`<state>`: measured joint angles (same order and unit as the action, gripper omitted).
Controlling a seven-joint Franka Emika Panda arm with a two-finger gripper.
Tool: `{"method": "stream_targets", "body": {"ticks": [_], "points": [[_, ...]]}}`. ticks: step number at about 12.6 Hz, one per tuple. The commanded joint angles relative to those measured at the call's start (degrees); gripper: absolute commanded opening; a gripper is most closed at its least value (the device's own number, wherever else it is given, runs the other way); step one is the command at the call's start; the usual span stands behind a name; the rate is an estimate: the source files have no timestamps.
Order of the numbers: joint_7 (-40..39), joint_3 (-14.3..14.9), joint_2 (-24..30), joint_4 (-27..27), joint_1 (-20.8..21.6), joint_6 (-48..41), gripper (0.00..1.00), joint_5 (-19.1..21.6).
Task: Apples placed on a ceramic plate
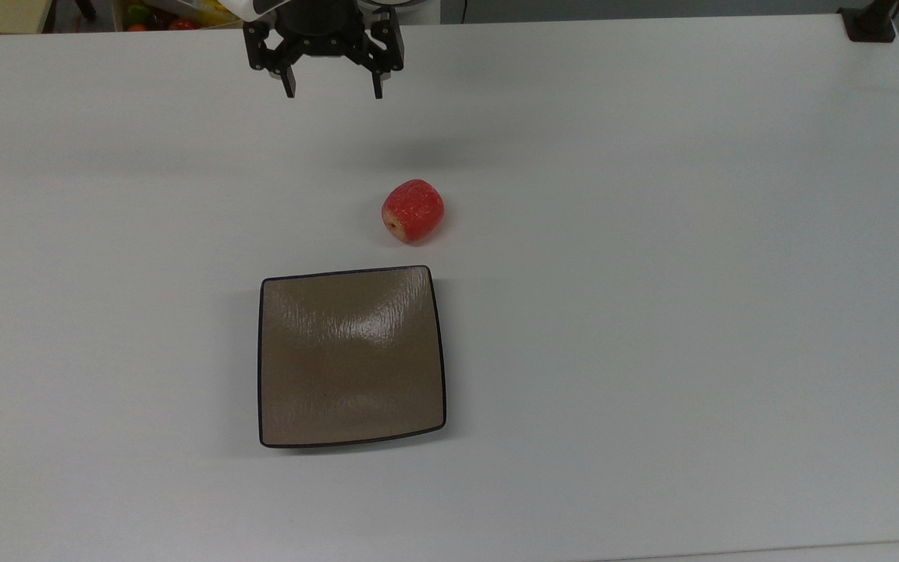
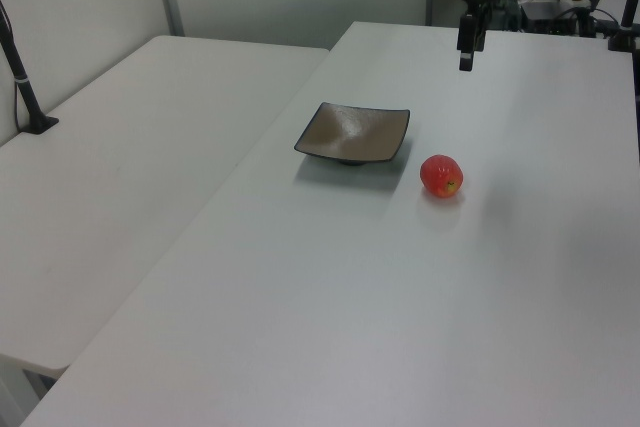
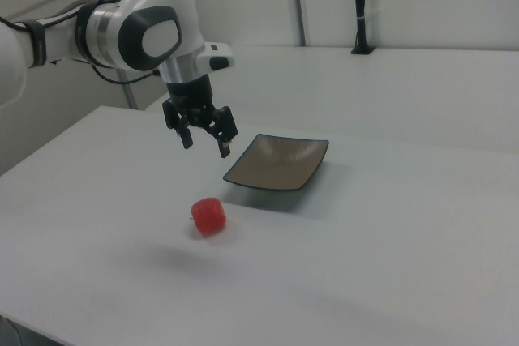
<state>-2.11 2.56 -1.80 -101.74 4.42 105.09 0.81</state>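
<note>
White table (image 1: 652, 351) w/ square glossy brown ceramic plate (image 1: 352, 357), black two-finger gripper (image 1: 332, 87), small red apple (image 1: 413, 211).

Table: flat white top, runs edge to edge in top view. Plate: dark thin rim, rounded corners, faint ridged surface, nothing on it; sits on table below centre in top view. Gripper: hangs above the table at the top view's upper edge, fingers spread apart, nothing between them, well apart from the apple. Apple: pale streaks, yellowish end, lies on bare table just beyond the plate's upper-right corner in top view, not touching it; in right view (image 3: 209, 216) it's left of the plate (image 3: 277, 163), below the gripper (image 3: 207, 144).
</note>
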Motion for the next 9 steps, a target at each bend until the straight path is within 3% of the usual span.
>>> {"method": "stream_targets", "body": {"ticks": [1, 7, 9], "points": [[0.1, -0.4, 0.4, -0.1, 0.1, -0.3, 1.00, 0.1], [2.5, -0.5, 0.2, -0.1, 0.2, -0.1, 1.00, 0.1], [9.4, -0.8, -0.8, -0.2, 1.1, 0.8, 1.00, 0.1]]}}
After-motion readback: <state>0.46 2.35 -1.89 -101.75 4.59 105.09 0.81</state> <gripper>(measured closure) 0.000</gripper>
